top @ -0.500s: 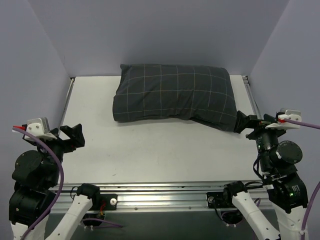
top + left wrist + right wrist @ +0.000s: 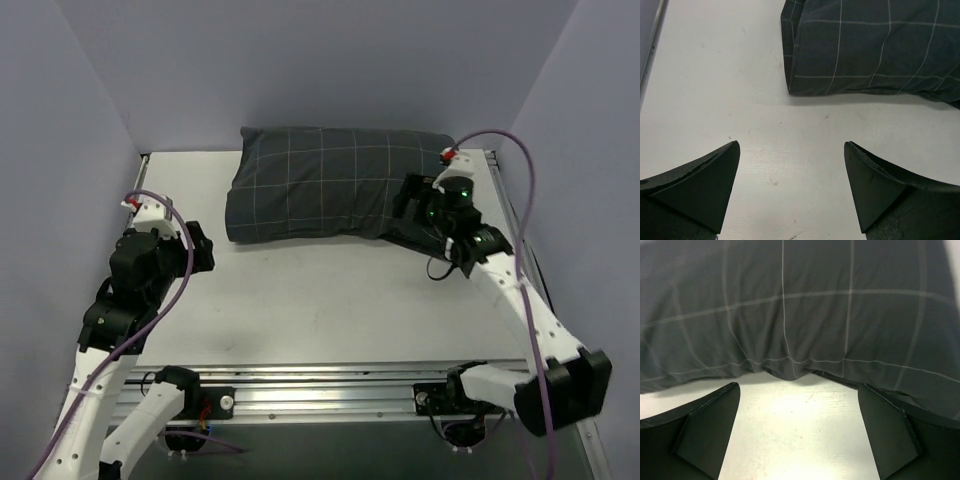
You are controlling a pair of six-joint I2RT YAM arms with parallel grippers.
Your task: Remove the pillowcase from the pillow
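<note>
The pillowcase (image 2: pixel 340 185), dark charcoal with a pale grid, lies stuffed and plump across the back of the white table (image 2: pixel 320 300). The pillow is hidden inside it; no white shows. My left gripper (image 2: pixel 200 248) stands open over bare table, a short way in front of and to the left of the case's left end (image 2: pixel 875 45). In its wrist view the left gripper (image 2: pixel 791 145) has nothing between its fingers. My right gripper (image 2: pixel 408 205) is open at the case's near right part. There the right gripper (image 2: pixel 798 386) sits just short of the sagging hem (image 2: pixel 790 372).
Pale walls close in the table on the left, back and right. A metal rail (image 2: pixel 330 385) runs along the near edge between the arm bases. A purple cable (image 2: pixel 520 170) loops above the right arm, near the right wall.
Both arms have swung in from the table's near corners toward the pillowcase. The right one has reached its near right part, the left one stops short of its left end. The pillowcase has not moved.
</note>
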